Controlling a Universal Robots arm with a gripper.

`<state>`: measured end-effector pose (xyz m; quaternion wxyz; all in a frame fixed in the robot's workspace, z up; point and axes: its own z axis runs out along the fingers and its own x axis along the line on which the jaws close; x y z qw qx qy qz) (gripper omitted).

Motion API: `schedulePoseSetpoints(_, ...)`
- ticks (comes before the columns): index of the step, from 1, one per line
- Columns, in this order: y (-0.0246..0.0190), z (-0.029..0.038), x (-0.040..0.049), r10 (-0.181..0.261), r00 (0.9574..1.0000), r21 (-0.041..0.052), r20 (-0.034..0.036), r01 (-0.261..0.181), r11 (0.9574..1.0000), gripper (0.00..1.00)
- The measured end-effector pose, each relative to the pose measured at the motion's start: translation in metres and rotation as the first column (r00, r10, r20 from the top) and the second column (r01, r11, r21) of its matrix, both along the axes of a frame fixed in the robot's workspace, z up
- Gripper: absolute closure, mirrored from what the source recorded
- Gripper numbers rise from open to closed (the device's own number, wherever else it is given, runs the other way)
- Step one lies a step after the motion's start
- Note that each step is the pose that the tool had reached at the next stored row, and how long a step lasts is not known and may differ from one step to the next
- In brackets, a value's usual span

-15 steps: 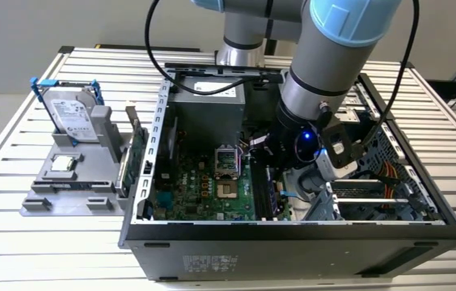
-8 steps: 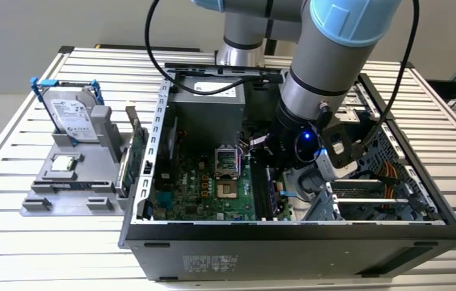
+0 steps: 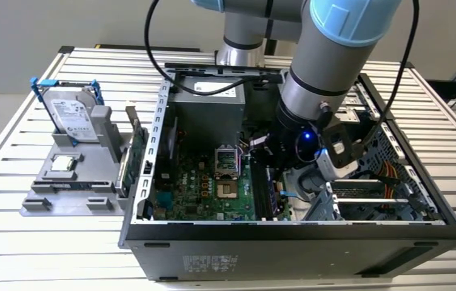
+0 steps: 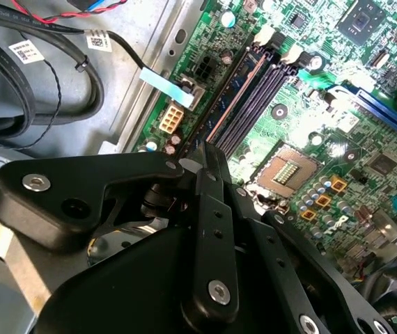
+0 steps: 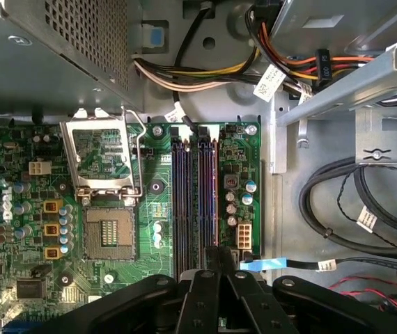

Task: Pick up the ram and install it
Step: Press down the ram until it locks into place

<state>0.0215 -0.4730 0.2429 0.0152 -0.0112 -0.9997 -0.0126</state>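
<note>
**Gripper closed over the memory slots inside the open computer case**

In both wrist views the gripper [image 5: 216,252] [image 4: 209,149] has its black fingers drawn together, the tips converging just above one end of the memory slots [image 5: 184,195]. Whether the tips pinch anything or touch the board cannot be told. The ram [image 4: 235,97] [image 5: 203,195] appears as a thin brownish strip seen edge-on, lying along one of the slots in line with the fingertips.

Beside the slots sits the empty processor socket [image 5: 108,233], its metal retaining frame [image 5: 101,149] swung up. A small white connector [image 5: 244,235] stands on the other side of the slots.

In the exterior view the arm [image 3: 325,66] reaches down from twelve o'clock into the open case [image 3: 293,242], its wrist over the green motherboard [image 3: 196,188] at about three o'clock from the socket. A grey power supply [image 3: 208,115] fills the case's far end, at twelve o'clock from the board, with a bundle of coloured cables [image 5: 205,69] running from it.

At nine o'clock from the case a grey tray [image 3: 58,200] rests on the slatted table [image 3: 50,254]. It carries a small square chip [image 3: 63,162] and, farther back, an upright hard drive [image 3: 74,115]. A green card [image 3: 136,157] stands on edge between the tray and the case wall.
</note>
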Motion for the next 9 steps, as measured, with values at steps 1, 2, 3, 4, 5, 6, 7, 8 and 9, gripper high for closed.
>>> schedulePoseSetpoints(1,0.0000,0.0000,0.0000,0.012,0.9999,0.0000,0.0000,-0.012,0.9999,1.00)
schedulePoseSetpoints(2,0.0000,0.0000,0.0000,0.025,0.9997,0.0000,0.0000,-0.025,0.9997,1.00)
schedulePoseSetpoints(3,0.0000,0.0000,0.0000,0.039,0.9993,0.0000,0.0000,-0.039,0.9993,1.00)
schedulePoseSetpoints(4,0.0000,0.0000,-0.0001,0.053,0.9986,0.0000,0.0000,-0.053,0.9986,1.00)
schedulePoseSetpoints(5,0.0000,0.0000,0.0000,0.070,0.9975,0.0000,0.0000,-0.070,0.9975,1.00)
schedulePoseSetpoints(6,0.0000,0.0000,0.0000,0.086,0.9963,-0.0001,0.0000,-0.086,0.9963,1.00)
schedulePoseSetpoints(7,0.0000,0.0000,0.0000,0.103,0.9947,0.0000,0.0000,-0.103,0.9947,1.00)
schedulePoseSetpoints(8,0.0000,0.0000,0.0000,0.128,0.9917,0.0001,-0.0001,-0.128,0.9917,1.00)
schedulePoseSetpoints(9,0.0000,0.0000,0.0000,0.144,0.9896,0.0003,-0.0001,-0.144,0.9896,1.00)
